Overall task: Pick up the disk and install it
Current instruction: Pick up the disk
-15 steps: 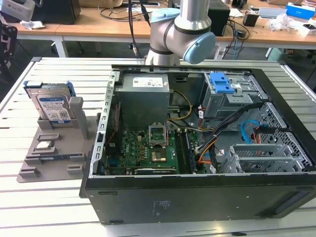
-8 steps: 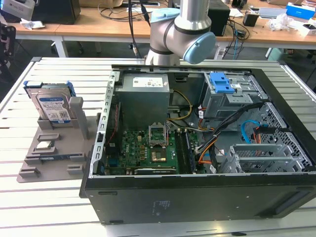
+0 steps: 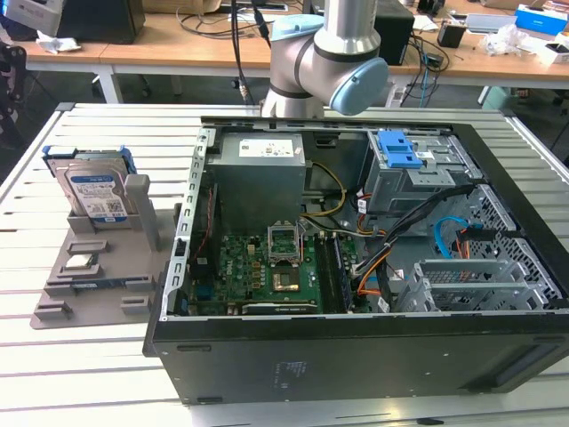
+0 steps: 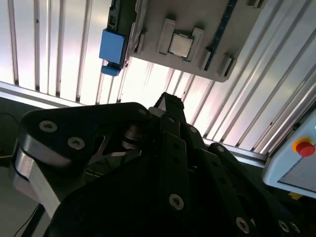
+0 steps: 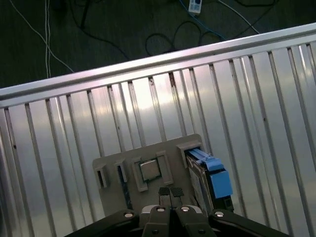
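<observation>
Blue-framed, the disk (image 3: 96,191) stood upright in a grey holder (image 3: 62,294) on the slatted table (image 3: 89,374), at the exterior view's left of the open computer case (image 3: 356,356). The gripper (image 5: 170,192) hung over the holder, closed and empty.

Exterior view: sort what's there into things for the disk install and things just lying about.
For the job:
disk, upright in the grey holder
arm
open computer case

Lying about:
square chip on the holder
cables and boxes on the desks behind
</observation>
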`<state>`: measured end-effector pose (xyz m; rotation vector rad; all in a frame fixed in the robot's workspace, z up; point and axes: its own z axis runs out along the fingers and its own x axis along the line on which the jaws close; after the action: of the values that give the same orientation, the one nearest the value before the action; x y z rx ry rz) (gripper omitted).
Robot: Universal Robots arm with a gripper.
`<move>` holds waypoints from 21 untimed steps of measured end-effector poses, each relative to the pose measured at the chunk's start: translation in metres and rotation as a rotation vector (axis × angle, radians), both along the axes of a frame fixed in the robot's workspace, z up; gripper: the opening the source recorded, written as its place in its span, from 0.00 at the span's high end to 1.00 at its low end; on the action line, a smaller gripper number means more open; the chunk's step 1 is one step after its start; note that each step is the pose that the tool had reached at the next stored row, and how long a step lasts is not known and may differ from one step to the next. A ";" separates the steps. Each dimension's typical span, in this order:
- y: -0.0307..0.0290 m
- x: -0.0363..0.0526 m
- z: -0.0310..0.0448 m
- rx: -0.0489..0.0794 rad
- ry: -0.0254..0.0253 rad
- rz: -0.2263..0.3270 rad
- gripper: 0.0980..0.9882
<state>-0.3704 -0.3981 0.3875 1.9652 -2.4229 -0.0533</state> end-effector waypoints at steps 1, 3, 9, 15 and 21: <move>0.0000 0.0000 0.0000 0.000 -0.0001 0.014 0.99; 0.0000 0.0000 0.0000 0.000 0.0000 0.030 0.99; 0.0000 0.0000 0.0000 0.000 0.0000 0.052 0.99; 0.0000 0.0000 0.0000 0.000 0.0000 0.052 0.99; 0.0001 0.0000 0.0000 0.000 0.0000 0.052 0.64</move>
<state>-0.3704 -0.3981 0.3875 2.0275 -2.3698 -0.0523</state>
